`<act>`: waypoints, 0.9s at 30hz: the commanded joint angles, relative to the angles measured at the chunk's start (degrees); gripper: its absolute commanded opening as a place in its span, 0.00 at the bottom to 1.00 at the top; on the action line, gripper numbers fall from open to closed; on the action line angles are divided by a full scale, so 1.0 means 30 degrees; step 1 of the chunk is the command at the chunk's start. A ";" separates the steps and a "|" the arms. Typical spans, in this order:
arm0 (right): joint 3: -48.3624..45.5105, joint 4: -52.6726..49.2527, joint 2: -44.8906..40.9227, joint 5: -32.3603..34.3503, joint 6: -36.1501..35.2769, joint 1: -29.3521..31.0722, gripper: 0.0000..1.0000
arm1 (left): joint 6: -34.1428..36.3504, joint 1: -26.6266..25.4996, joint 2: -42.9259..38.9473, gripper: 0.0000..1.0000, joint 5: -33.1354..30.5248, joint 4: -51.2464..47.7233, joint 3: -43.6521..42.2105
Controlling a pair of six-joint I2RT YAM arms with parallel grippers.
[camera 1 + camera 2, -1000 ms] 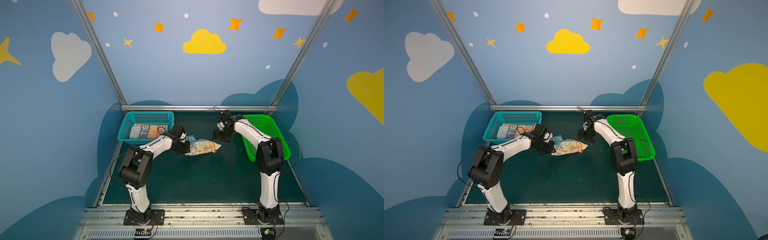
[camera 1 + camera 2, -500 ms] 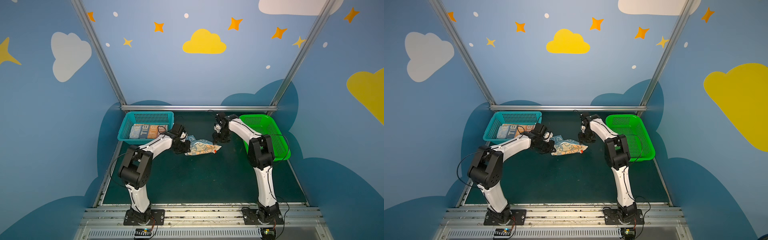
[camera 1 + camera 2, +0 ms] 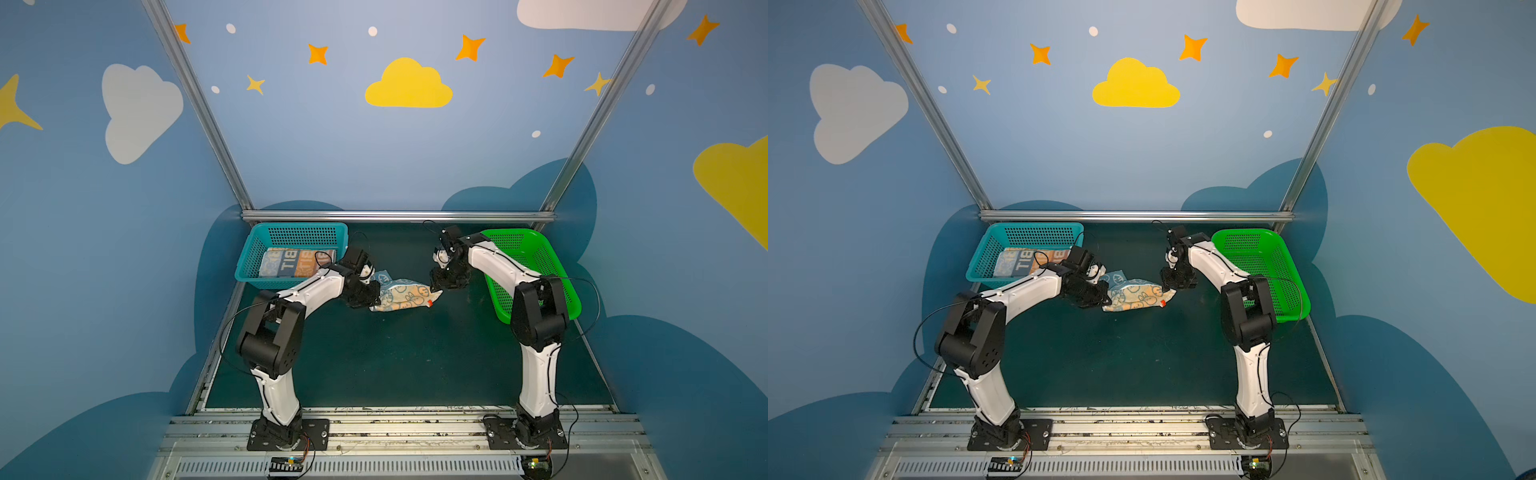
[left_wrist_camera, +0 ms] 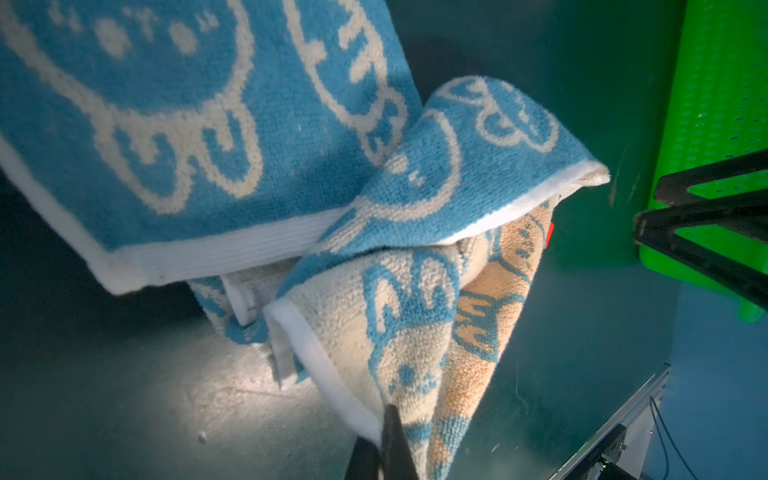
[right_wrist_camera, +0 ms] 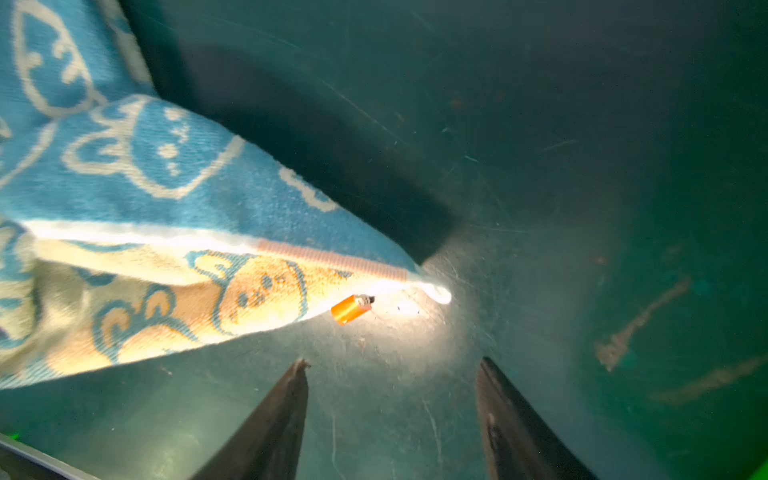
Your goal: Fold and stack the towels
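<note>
Jaws of the left gripper (image 4: 388, 434) are pressed together on a white-hemmed fold of the blue-cream towel (image 4: 166, 124). Whether the orange-cream layer (image 4: 486, 332) lying against it is pinched too, I cannot tell. The right gripper (image 5: 392, 363) has its jaws apart and holds nothing. It hovers over the mat (image 5: 582, 208) just beside the bundle's pointed corner, where a small orange tag (image 5: 351, 309) sticks out.

In a top view the towel lies as one crumpled heap, its blue-cream face folded over its orange-cream face (image 3: 409, 297), a little toward twelve o'clock of the mat's middle. The left gripper (image 3: 365, 297) sits at the heap's nine o'clock end and the right gripper (image 3: 444, 284) at its three o'clock. A striped towel (image 3: 297, 262) lies folded in the teal basket (image 3: 249, 266) at ten o'clock, and the green basket (image 3: 552, 266) stands at two o'clock.

Terry like this should be light, limp and grippy, and the looped faces will likely cling together. The stitched hem at a corner looks the firmest hold. Pinching a single layer there should peel one layer off the other.
</note>
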 commanded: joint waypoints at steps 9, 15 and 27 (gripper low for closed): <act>0.2251 -0.0149 0.2605 0.0207 -0.1185 -0.0042 0.57 | 0.0465 0.0188 -0.0302 0.03 0.0447 -0.0569 0.0446; 0.2476 -0.0232 0.3026 -0.0468 -0.1442 -0.0040 0.44 | 0.0408 0.0224 -0.0526 0.03 0.0537 -0.0613 0.0336; -0.0773 0.0034 -0.2333 -0.4922 -0.0511 0.0693 0.00 | -0.0295 0.0328 -0.2599 0.10 0.0712 -0.1333 -0.0167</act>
